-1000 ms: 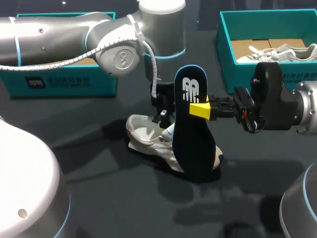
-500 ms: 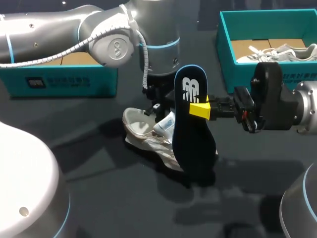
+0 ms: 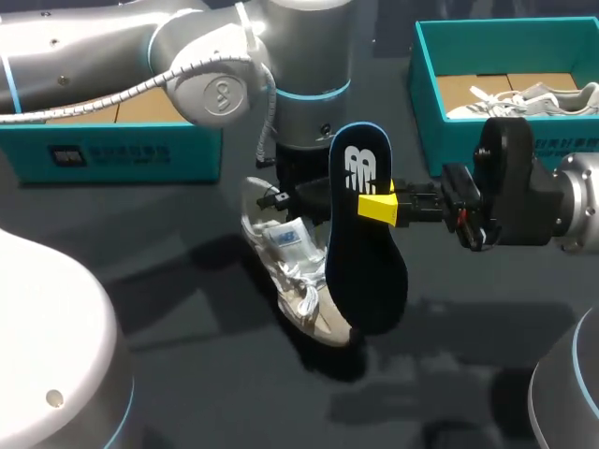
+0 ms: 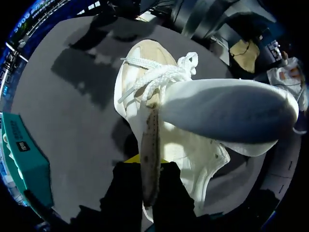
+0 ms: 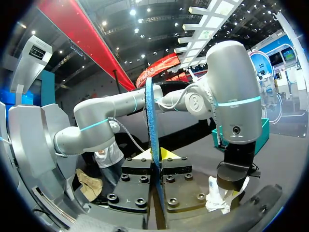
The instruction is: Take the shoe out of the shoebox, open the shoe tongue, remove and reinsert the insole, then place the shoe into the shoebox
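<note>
Two items. Dark blue foam insole [image 3: 365, 267]: pinched upright by right end effector [image 3: 379, 208]. White lace-up shoe [image 3: 298, 281]: tilted just beside it, collar clamped by left end effector [image 4: 147, 162]. Advice: angle opening toward insole, feed toe-first.

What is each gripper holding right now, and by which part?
Right gripper: the upright insole, pinched at its side edge, upper half. Left gripper: the shoe, by the side wall of its opening.
</note>
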Controlling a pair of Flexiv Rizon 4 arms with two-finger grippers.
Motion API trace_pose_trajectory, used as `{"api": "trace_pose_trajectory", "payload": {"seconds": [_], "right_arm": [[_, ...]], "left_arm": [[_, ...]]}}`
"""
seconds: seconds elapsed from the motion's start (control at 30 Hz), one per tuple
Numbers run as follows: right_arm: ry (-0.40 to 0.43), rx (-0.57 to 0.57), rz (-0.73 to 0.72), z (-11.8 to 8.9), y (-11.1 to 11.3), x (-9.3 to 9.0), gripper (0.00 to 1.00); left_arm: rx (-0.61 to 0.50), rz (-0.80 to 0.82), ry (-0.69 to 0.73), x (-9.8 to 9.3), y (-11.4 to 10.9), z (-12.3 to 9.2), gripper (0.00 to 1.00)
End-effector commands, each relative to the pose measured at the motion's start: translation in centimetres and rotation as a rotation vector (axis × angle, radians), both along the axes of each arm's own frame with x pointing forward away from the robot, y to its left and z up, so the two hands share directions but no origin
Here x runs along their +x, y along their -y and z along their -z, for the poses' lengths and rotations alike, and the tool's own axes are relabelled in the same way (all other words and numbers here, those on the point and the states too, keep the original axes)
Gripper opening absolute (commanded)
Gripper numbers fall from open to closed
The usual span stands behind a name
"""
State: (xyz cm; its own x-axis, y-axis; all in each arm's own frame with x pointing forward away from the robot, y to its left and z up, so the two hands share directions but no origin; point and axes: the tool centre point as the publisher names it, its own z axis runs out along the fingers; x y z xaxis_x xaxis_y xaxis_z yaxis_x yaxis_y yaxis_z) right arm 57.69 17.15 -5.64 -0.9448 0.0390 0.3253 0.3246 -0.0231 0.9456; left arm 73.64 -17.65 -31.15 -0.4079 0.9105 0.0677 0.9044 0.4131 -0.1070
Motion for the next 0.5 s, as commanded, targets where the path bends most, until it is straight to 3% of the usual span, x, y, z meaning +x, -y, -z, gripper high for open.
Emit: {"api": "trace_pose_trajectory", "payload": {"seconds": [0.03,0.5], "right_arm": [[0.000,0.000,0.002,0.0,-0.2,0.0,0.00],[0.000,0.000,0.002,0.0,-0.2,0.0,0.00]], "left_arm": [[-0.042,0.227,0.016,-0.1,0.0,-0.2,0.00],[-0.119,0.451,0.011,-1.2,0.8,0.7,0.00]]}}
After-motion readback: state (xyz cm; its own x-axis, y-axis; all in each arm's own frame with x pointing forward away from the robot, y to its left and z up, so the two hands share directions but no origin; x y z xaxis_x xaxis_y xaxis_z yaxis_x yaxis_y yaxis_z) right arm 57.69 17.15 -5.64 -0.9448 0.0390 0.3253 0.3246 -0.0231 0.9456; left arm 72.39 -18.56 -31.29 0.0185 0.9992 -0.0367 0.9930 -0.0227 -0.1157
